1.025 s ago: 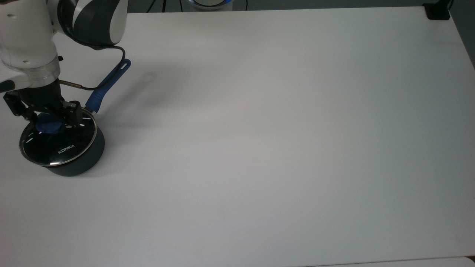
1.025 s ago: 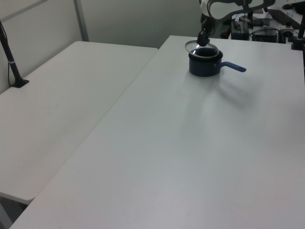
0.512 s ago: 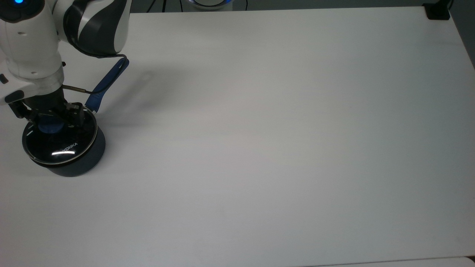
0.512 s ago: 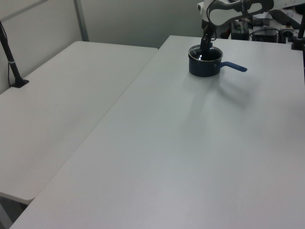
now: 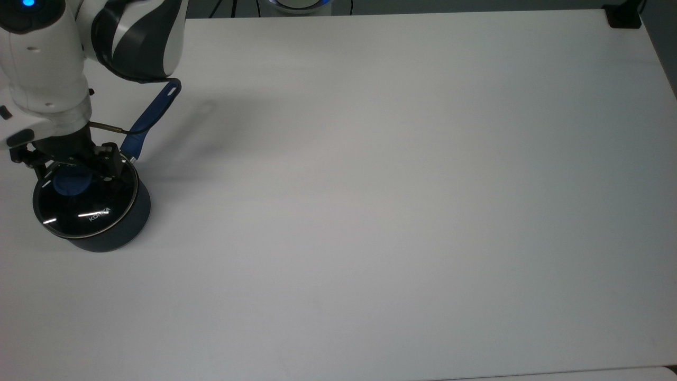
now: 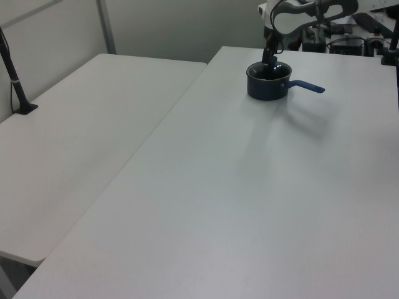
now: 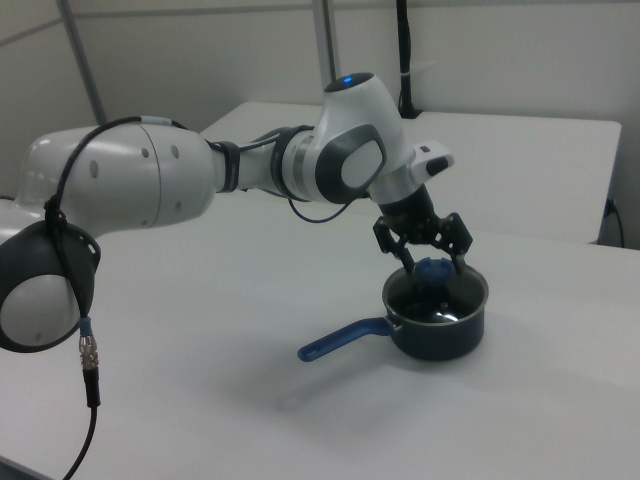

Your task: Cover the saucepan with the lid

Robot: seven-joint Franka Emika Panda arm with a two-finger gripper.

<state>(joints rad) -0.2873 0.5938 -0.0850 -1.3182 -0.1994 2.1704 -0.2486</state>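
Sitting at the top view's far left, one saucepan (image 5: 113, 233) stands on the white tabletop (image 5: 396, 185), and one lid (image 5: 84, 203) lies flat across its mouth, steel rim ringing the dark glass and the white KONKA lettering near the lower edge. The lid's one blue knob (image 5: 71, 181) lies between the two black fingers of the tool (image 5: 72, 168), which are spread to either side of it with gaps showing, so nothing is pinched. The pan's single blue handle (image 5: 151, 116) runs up and to the top view's right, its end hole just below the arm's dark joint. One arm (image 5: 47, 63), white and grey, comes down from the top left corner. A small black block (image 5: 624, 16) sits at the tabletop's far right corner.

From the left view, the saucepan (image 6: 268, 85) is far back on the tabletop (image 6: 249, 199), handle (image 6: 307, 87) pointing to the left view's right, with the tool (image 6: 269, 61) directly above its mouth. A second white table (image 6: 81, 143) adjoins on the left view's left, carrying one black post (image 6: 14, 78).

From the right view, the arm (image 7: 250, 175) reaches across to the saucepan (image 7: 440, 320). The tool (image 7: 428, 258) hangs over the lid (image 7: 437, 300), its fingers standing apart on either side of the knob (image 7: 434, 269). The handle (image 7: 345, 338) points to the right view's left.
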